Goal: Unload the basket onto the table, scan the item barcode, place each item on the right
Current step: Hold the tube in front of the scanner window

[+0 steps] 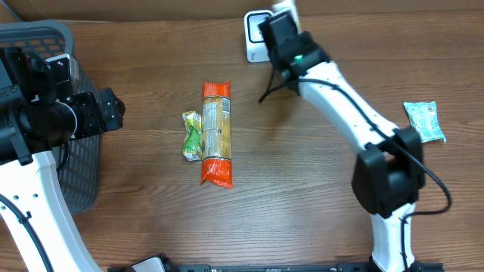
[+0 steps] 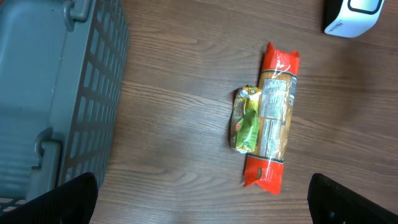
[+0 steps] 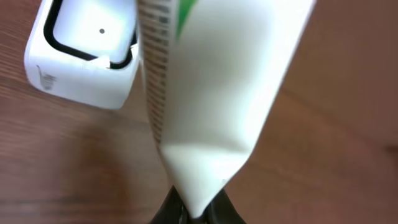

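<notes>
**Jaws closed on a package presented to the scanner**

The jaws of the right gripper (image 3: 193, 208) are clamped on one narrow end of a rounded white plastic package (image 3: 224, 93). The rest of the package projects forward from them, clear of the brown wooden worktop (image 1: 302, 189). Gripping at the end probably keeps the printed barcode strip (image 3: 152, 74) uncovered; it runs along the package's edge nearest the white box-shaped scanner (image 3: 81, 56). The package sits just beside the scanner's black-rimmed window.

The left gripper (image 1: 113, 112) has its jaws spread wide and empty, beside the grey plastic basket (image 2: 62, 93), well apart from the scanning. Mid-worktop lie a long orange-ended packet (image 1: 216, 134) and, touching it, a small green packet (image 1: 193, 136).
</notes>
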Action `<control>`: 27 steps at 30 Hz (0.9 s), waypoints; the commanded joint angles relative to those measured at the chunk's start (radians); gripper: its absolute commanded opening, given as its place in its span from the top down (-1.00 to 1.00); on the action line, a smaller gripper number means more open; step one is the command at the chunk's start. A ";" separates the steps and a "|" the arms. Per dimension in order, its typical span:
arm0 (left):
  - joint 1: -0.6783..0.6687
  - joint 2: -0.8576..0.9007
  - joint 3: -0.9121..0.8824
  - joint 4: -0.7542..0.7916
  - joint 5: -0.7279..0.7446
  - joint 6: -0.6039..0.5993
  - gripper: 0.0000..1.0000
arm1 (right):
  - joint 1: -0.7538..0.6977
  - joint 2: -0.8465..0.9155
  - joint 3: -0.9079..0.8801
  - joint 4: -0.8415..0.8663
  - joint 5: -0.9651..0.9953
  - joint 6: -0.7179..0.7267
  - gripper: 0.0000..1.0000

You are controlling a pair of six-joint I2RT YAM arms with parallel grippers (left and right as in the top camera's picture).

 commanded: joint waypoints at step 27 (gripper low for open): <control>0.003 0.006 0.006 -0.002 0.009 0.019 -0.99 | -0.040 0.174 0.026 0.404 0.124 -0.555 0.92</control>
